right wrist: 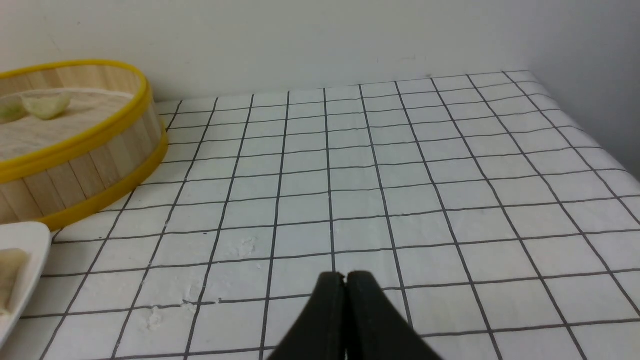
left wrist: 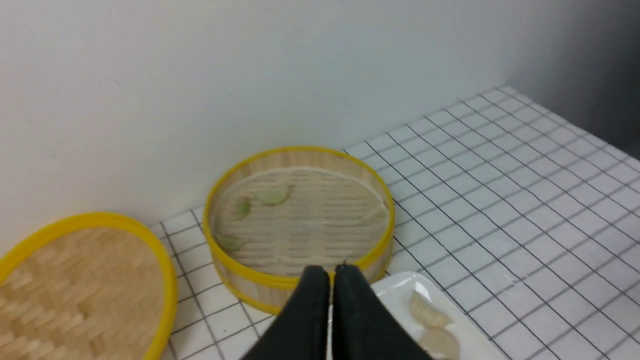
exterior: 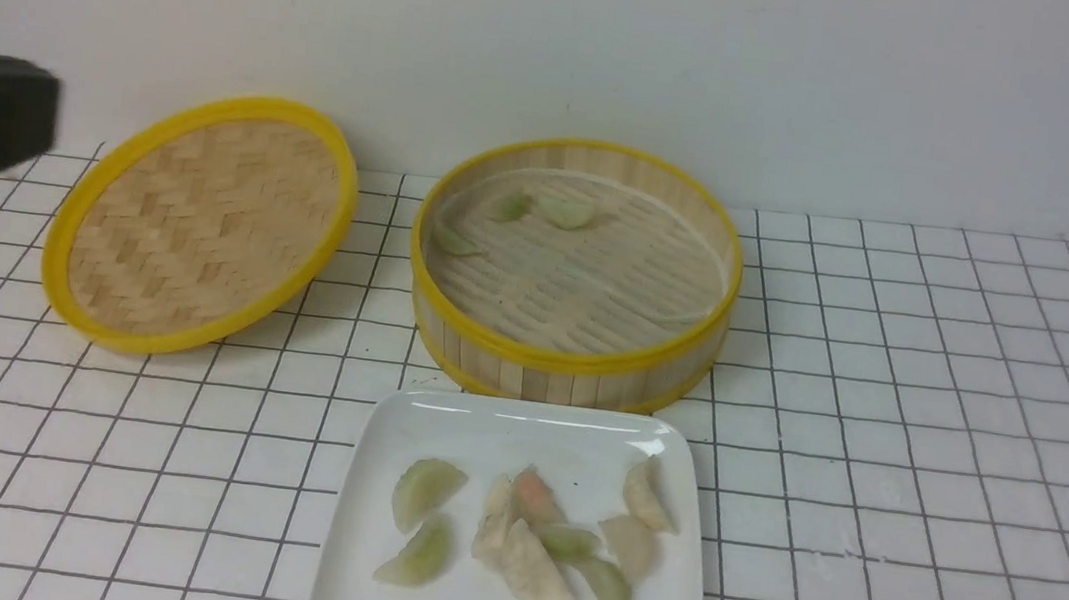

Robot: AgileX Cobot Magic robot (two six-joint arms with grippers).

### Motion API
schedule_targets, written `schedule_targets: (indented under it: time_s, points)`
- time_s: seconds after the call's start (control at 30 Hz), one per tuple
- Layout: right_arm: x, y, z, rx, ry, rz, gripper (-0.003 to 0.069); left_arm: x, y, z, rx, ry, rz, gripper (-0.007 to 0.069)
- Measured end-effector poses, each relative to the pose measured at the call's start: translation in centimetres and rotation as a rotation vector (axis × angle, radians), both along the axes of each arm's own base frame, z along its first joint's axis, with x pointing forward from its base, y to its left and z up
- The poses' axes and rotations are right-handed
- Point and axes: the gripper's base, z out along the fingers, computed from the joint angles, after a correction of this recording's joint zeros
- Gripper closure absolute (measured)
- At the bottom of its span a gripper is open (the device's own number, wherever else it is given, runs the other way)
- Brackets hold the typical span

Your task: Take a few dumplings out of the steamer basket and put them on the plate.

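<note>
1. The plate (exterior: 519,439) sits on the counter (exterior: 928,466) just in front of the steamer basket (exterior: 564,357), its far rim close to the basket's wall. About ten dumplings (exterior: 527,541) lie on it, some overlapping in the middle, two cut off by the lower edge of the front view.

2. Three dumplings are left in the basket, all pale green, near its far-left wall: two close together at the back (exterior: 545,209) and one apart, further left (exterior: 454,241). The rest of the slat floor is bare.

3. The basket's woven lid (exterior: 201,222) is off and leans tilted on the counter to the left of the basket, so the basket stands open.

4. The left pincer (left wrist: 332,272) has its two tips pressed together with nothing between them. In its wrist view it hangs over the near rim of the basket and the plate's corner.

5. The right pincer (right wrist: 346,277) is likewise closed tight and empty, above bare counter well to the right of the basket.

6. My judgement: "a few" is already met and more, since most dumplings are on the plate. The task looks finished or nearly so; at most, the arms need to pull clear.
</note>
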Motion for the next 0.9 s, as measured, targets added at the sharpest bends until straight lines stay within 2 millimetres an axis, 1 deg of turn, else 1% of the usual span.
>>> schedule_targets:
  time_s: [0.03, 0.1, 0.13, 0.17, 0.27, 0.3, 0.33, 0.37, 0.4, 0.47, 0.53, 0.6, 0.67, 0.7, 0.77, 0.9]
  points:
    - [0.0, 0.0, 0.0, 0.0, 0.0, 0.0, 0.0669, 0.0, 0.1, -0.2, 0.008, -0.002, 0.007, 0.0631]
    - [0.0, 0.0, 0.0, 0.0, 0.0, 0.0, 0.0669, -1.2, 1.4, -1.8, 0.018, -0.035, 0.042, 0.0631]
    - [0.0, 0.0, 0.0, 0.0, 0.0, 0.0, 0.0669, -1.5, 1.8, -3.1, 0.03, -0.035, 0.062, 0.0631]
    - [0.0, 0.0, 0.0, 0.0, 0.0, 0.0, 0.0669, -1.6, 1.9, -3.4, 0.033, -0.033, 0.061, 0.0631]
    - [0.0, 0.0, 0.0, 0.0, 0.0, 0.0, 0.0669, -2.6, 3.2, -9.0, 0.04, -0.044, 0.169, 0.0631]
    - [0.0, 0.0, 0.0, 0.0, 0.0, 0.0, 0.0669, -2.7, 3.3, -9.3, 0.037, -0.05, 0.185, 0.0631]
    - [0.0, 0.0, 0.0, 0.0, 0.0, 0.0, 0.0669, -3.0, 3.5, -10.5, 0.034, -0.063, 0.21, 0.0631]
    - [0.0, 0.0, 0.0, 0.0, 0.0, 0.0, 0.0669, -3.0, 3.6, -12.2, 0.032, -0.056, 0.236, 0.0631]
    - [0.0, 0.0, 0.0, 0.0, 0.0, 0.0, 0.0669, -3.1, 3.8, -14.3, 0.02, -0.076, 0.293, 0.0631]
    - [0.0, 0.0, 0.0, 0.0, 0.0, 0.0, 0.0669, -3.2, 4.1, -17.3, -0.003, -0.094, 0.357, 0.0631]
    - [0.0, 0.0, 0.0, 0.0, 0.0, 0.0, 0.0669, -3.2, 4.2, -18.6, -0.015, -0.102, 0.384, 0.0631]
    - [0.0, 0.0, 0.0, 0.0, 0.0, 0.0, 0.0669, -3.2, 4.3, -21.7, -0.029, -0.09, 0.433, 0.0631]
    - [0.0, 0.0, 0.0, 0.0, 0.0, 0.0, 0.0669, -3.0, 4.4, -23.9, -0.017, -0.038, 0.446, 0.0631]
    - [0.0, 0.0, 0.0, 0.0, 0.0, 0.0, 0.0669, -2.9, 4.4, -24.6, -0.012, -0.013, 0.448, 0.0631]
    - [0.0, 0.0, 0.0, 0.0, 0.0, 0.0, 0.0669, -3.0, 4.4, -25.4, -0.001, 0.025, 0.449, 0.0631]
    - [0.0, 0.0, 0.0, 0.0, 0.0, 0.0, 0.0669, -3.0, 4.4, -25.7, 0.007, 0.053, 0.448, 0.0631]
